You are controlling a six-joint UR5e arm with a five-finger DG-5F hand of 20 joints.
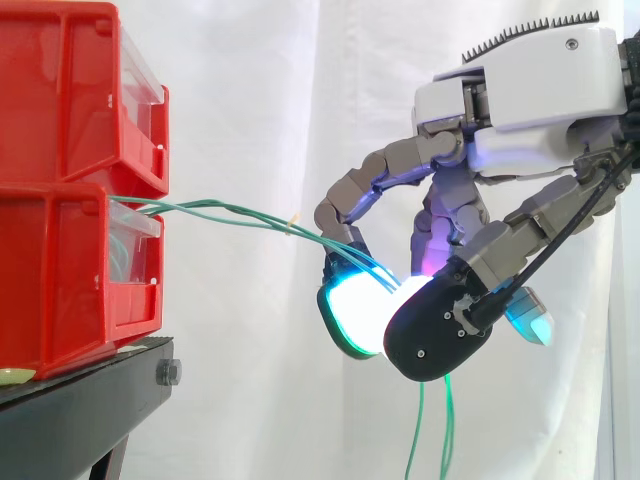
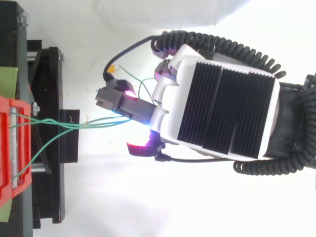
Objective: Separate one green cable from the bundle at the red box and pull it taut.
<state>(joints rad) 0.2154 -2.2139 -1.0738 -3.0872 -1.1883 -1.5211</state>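
Observation:
Several thin green cables [image 1: 230, 213] run from the lower of two stacked red boxes [image 1: 70, 280] out to the right. They stay close together, bound by a small tie [image 1: 291, 224], and slope down to my hand [image 1: 520, 95]. Its curled fingers [image 1: 350, 190] pinch the cables between glowing cyan pads [image 1: 355, 310] and a dark thumb pad [image 1: 435, 330]. Below the pinch two loose cable ends [image 1: 430, 430] hang down. In the top view the cables [image 2: 69, 123] leave the red box [image 2: 10, 143] and meet the hand [image 2: 222, 108]; one strand [image 2: 42, 148] slants away toward the box's lower part.
The red boxes stand on a black stand [image 1: 70, 420] at the left, with a bolt [image 1: 168, 373] on its edge. A white curtain [image 1: 260, 100] hangs behind. In the top view the black stand frame [image 2: 49, 133] lies left of the hand.

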